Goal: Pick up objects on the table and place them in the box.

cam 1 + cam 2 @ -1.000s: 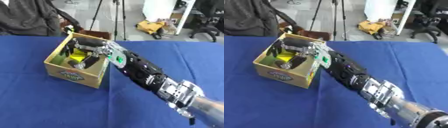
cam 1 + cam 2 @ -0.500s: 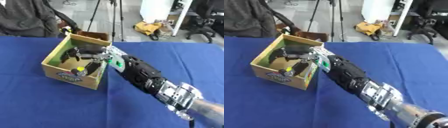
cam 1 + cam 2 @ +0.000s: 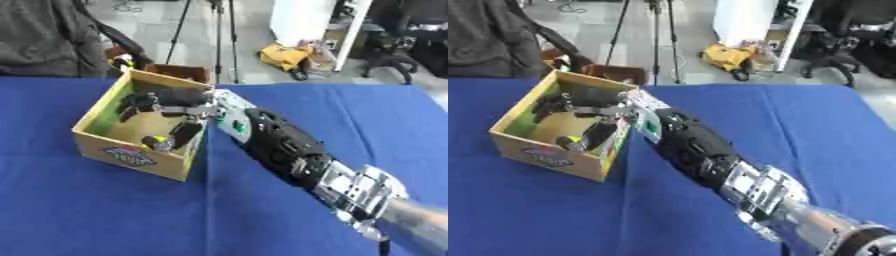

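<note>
left eye view — right hand (image 3: 166, 107) inside box (image 3: 131, 155)

The right hand (image 3: 179, 107) is black, its fingers (image 3: 138, 102) dark and slender with lighter grey segments along them. Behind it sits a pale silver-white wrist plate (image 3: 229, 116) carrying small green marks. Next comes the forearm (image 3: 280, 145), a bulky glossy black shell with a ribbed, rounded look. Further back, a silver metal joint (image 3: 354, 187) shows blocky machined faces and dark recesses, and then a smooth grey cylindrical section (image 3: 416, 227) runs off the lower corner.
</note>
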Tool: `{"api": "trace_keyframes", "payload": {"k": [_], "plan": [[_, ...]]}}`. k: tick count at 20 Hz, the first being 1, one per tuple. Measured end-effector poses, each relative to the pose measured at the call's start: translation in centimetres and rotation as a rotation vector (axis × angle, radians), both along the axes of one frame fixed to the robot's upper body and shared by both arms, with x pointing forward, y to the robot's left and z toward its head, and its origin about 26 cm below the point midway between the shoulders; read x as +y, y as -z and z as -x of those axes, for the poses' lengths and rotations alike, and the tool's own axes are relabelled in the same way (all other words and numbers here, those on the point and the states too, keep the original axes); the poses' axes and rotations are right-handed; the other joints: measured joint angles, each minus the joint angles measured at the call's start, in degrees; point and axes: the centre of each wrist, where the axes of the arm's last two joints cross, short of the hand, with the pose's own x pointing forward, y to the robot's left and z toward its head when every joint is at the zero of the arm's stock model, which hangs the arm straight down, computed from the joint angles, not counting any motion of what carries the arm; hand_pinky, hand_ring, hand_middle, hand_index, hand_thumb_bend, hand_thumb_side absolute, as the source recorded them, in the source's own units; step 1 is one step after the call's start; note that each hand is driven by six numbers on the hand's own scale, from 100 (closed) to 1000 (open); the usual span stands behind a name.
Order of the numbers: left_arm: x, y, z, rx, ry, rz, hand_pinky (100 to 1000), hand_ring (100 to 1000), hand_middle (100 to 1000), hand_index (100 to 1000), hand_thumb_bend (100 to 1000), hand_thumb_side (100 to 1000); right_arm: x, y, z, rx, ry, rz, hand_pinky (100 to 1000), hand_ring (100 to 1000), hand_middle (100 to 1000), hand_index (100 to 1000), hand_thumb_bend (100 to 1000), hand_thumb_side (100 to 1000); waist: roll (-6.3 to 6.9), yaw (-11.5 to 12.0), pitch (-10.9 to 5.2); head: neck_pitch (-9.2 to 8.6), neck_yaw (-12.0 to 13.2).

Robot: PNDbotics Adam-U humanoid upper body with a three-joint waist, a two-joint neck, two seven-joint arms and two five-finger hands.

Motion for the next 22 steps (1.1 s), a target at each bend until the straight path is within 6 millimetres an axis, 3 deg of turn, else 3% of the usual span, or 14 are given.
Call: {"api": "trace_keyframes", "payload": {"k": [12, 22], "plan": [[1.4, 0.8, 0.3, 0.021, -0.061, -0.015, 518, 599, 565, 672, 431, 941, -4.2, -2.5, 2.6, 0.061, 0.125, -0.179, 857, 1000, 928, 902, 100, 428, 0.54, -8.1, -1.16, 1.06, 2.2], [2.4, 2.0, 0.6, 0.051, -0.114, -0.027, 516, 598, 563, 669, 419, 937, -7.4, -2.1, 5.4, 0.109, 0.201, -0.299, 855, 1000, 932, 899, 100, 467, 1.37, -14.9, -2.32, 2.51, 3.6]]}}
